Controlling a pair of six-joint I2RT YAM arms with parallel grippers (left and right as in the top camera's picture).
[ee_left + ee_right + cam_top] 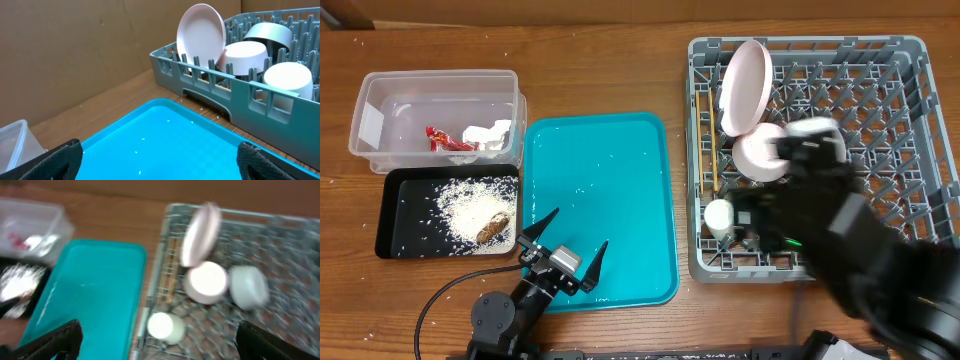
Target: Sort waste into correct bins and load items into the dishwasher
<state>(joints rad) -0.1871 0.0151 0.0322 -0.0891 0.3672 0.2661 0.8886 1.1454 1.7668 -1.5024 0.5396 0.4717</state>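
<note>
since the right pincer [157, 326], wide open and empty, is hovering over the grey rack [880, 100], it is sitting nearer the upright pink dish [744, 87] than the left pincer [581, 227], gaping empty over the teal tray [610, 190].

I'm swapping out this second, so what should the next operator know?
Left gripper: open, empty, over the teal tray's near end. Right gripper: open, empty, above the rack.
Tub holds wrapper and paper; black tray holds rice and brown lump.
Rack holds pink plate, white bowl, grey bowl, cup, chopsticks.
Sorting and loading look done; only stray grains on the teal tray are left.
</note>
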